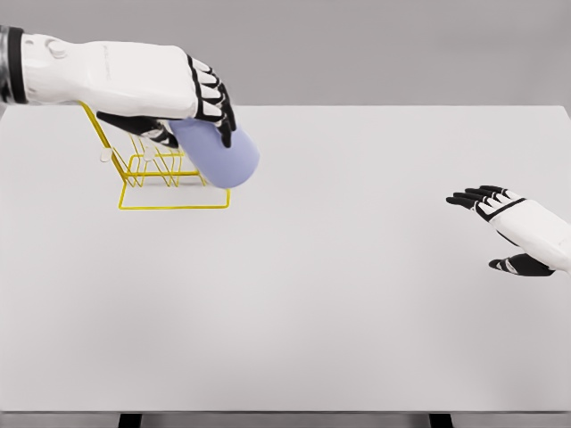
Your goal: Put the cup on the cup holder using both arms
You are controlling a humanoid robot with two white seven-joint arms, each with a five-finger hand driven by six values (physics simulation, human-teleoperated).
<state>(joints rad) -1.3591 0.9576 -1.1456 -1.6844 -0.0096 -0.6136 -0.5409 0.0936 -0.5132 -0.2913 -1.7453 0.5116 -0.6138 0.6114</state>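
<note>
Gripping blue cup, left robot hand above yellow rack; no writing.

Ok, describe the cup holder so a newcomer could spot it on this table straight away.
Start at the far left corner of the white table, under the left hand holding the pale blue cup. There stands the yellow wire rack, a rectangular base with thin upright prongs. It is the only yellow, see-through thing here.
</note>
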